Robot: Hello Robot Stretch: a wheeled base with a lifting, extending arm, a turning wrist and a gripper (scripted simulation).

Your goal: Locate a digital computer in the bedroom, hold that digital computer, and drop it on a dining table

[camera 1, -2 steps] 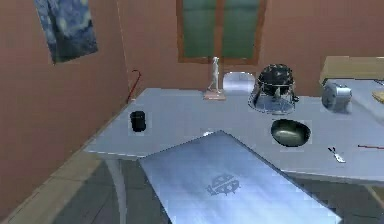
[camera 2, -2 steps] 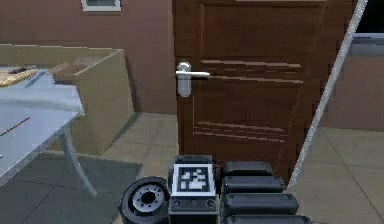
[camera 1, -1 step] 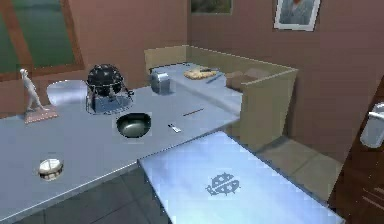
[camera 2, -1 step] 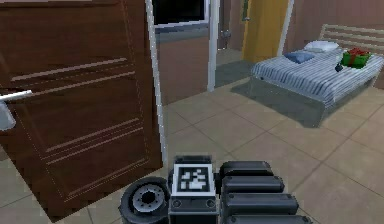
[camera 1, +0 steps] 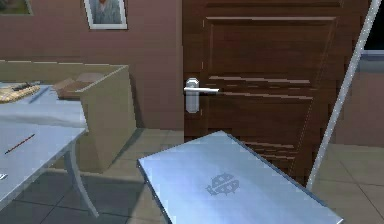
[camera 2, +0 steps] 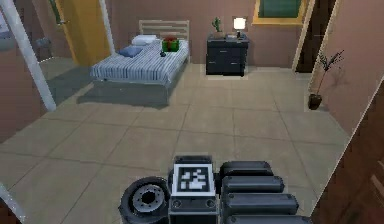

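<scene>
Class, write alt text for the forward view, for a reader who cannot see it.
A closed silver laptop fills the lower foreground, tilted, before a dark wooden door with a silver lever handle. At the left stand a grey table and an open cardboard box.

Forward view: loses the near end of the flat grey computer (camera 1: 235, 185) past the bottom edge at 6 o'clock. Cuts the wall picture (camera 1: 105, 12) at 11 o'clock and the table (camera 1: 40, 130) at 9 o'clock. Can't tell what the small things (camera 1: 22, 93) on the table are. Arm side view: cuts the window (camera 2: 278, 10) at 1 o'clock and the gripper (camera 2: 148, 200) at 6 o'clock. Can't make out its far end, nor whether it holds anything.
</scene>
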